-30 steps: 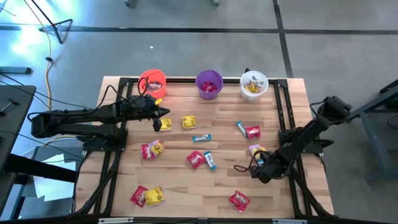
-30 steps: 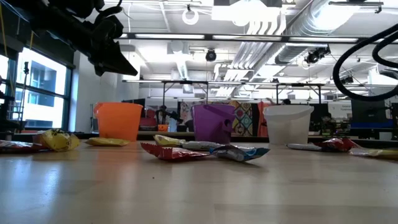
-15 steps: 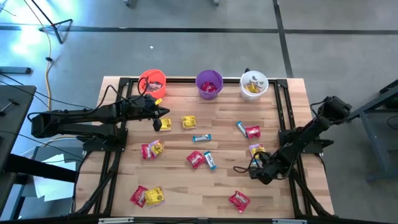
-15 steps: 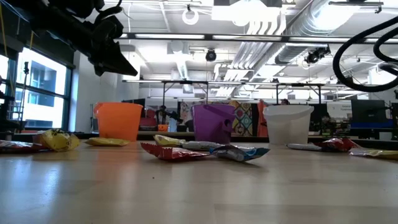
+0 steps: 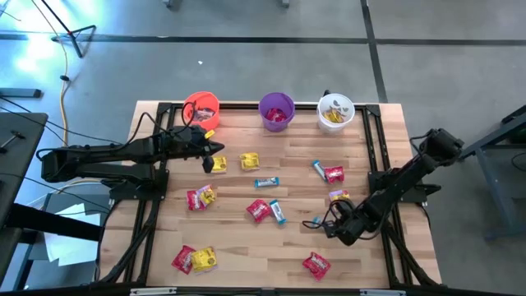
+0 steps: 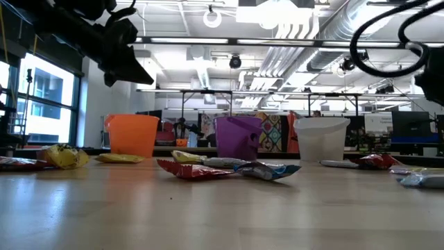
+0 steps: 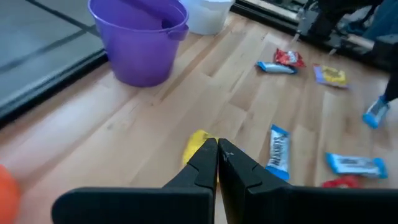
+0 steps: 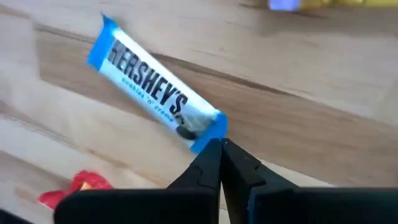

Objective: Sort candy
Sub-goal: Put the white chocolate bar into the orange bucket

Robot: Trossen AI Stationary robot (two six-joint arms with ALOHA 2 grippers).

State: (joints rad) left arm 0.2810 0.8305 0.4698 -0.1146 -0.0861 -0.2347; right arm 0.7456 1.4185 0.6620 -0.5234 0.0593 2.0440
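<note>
We are looking at a light wooden plank counter scattered with small flat wrapped candy. Our right hand is hanging low over the counter's right side with its fingers pinched shut on nothing, just past the end of a slim blue-and-white wrapped chocolate bar; a red packet is lying near it. Our left hand is hovering above the counter's left rear part, fingers clenched together with nothing between them, just over a yellow packet. Red, yellow and blue sweets are lying spread across the counter. Along the far edge are standing an orange-red plastic cup, a purple plastic cup and a white plastic cup, each holding sweets.
</note>
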